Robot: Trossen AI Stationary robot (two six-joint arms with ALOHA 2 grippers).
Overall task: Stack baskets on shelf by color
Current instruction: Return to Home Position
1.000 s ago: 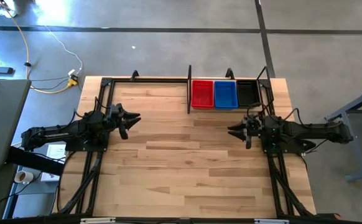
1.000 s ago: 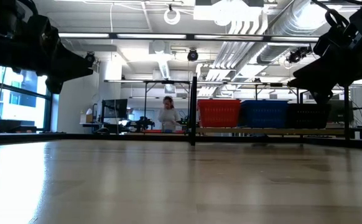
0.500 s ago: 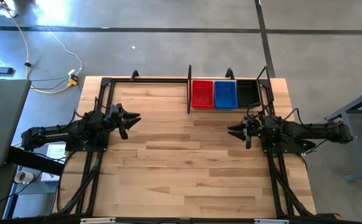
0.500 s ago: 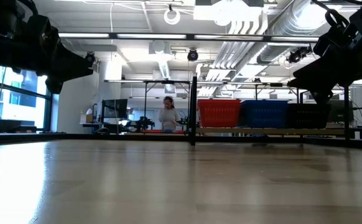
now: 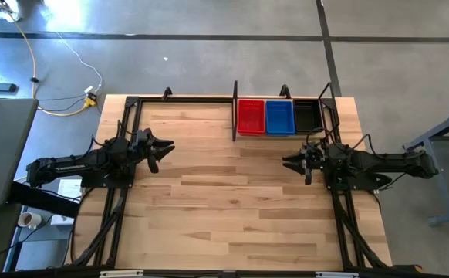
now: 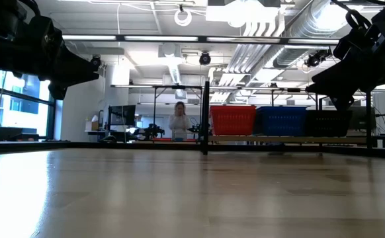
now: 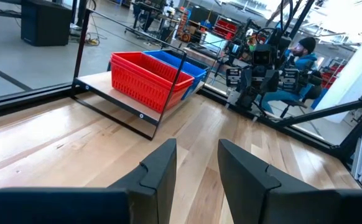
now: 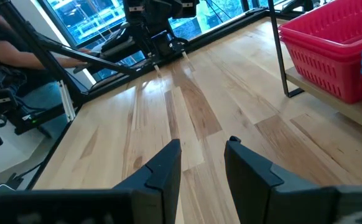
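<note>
The black wire shelf [image 5: 235, 112] stands at the table's far edge, right of centre. On it, side by side, sit a red basket stack [image 5: 251, 116], a blue one [image 5: 279, 116] and a black one [image 5: 307, 116]; how many baskets are in each stack I cannot tell. The low view shows the same row: red [image 6: 233, 120], blue [image 6: 280, 121], black [image 6: 326, 122]. My left gripper [image 5: 167, 150] hovers over the table's left part, open and empty. My right gripper [image 5: 288, 163] hovers just in front of the shelf's right end, also open and empty.
Black arm-mount frames [image 5: 122, 123] run along both table sides. A wide stretch of bare wood [image 5: 232, 193] lies between the arms and toward the near edge. A person [image 6: 178, 123] stands in the room behind the table; another [image 7: 302, 53] sits beyond the right arm.
</note>
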